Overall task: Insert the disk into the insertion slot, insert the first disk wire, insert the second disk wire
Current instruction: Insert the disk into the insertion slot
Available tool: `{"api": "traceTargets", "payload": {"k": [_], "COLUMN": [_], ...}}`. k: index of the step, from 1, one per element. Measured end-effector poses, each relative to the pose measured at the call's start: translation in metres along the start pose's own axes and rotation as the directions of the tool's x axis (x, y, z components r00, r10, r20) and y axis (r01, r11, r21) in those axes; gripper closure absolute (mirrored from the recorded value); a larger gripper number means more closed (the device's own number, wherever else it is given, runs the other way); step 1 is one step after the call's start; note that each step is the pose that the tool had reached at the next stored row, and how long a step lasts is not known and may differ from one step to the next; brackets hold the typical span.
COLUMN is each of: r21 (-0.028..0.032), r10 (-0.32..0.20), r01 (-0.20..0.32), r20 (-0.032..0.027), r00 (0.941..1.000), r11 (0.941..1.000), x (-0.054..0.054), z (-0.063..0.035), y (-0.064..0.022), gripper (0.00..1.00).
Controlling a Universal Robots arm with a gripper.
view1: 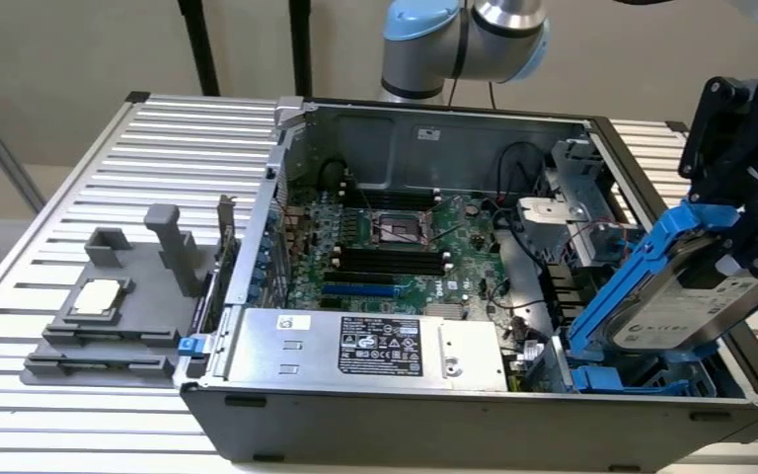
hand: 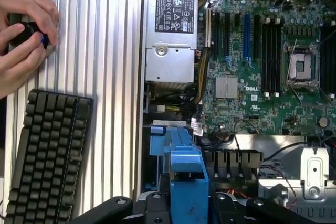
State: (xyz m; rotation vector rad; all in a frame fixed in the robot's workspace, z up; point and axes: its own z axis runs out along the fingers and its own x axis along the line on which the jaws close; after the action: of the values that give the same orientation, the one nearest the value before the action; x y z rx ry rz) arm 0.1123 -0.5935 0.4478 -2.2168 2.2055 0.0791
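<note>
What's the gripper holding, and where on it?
The gripper holds the disk by the upper end of its blue frame; the disk is tilted, lower end toward the open computer case.

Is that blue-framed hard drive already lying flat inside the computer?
No, the tool holds the disk slanted, its upper end raised well above the computer case.
</note>
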Motion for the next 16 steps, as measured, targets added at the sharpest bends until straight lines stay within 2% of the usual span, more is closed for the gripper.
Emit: {"api": "traceTargets", "payload": {"k": [4,6,16], "r21": [0.0005,0.0004,0.0004], "r10": [0.000,0.000,0.000], "r01": [0.000,0.000,0.000], "r20": [0.0137,0.0173,0.0176], "r00": [0.9999,0.9999,0.9998], "r11": [1.0000,1.0000,1.0000], "x": [0.0001,0.0001,0.0014], "z": [0.0035,0.0042,0.0047], "y": [-0.0001,-0.0003,-0.0023], "gripper": [0.68,0.68,0.68]}}
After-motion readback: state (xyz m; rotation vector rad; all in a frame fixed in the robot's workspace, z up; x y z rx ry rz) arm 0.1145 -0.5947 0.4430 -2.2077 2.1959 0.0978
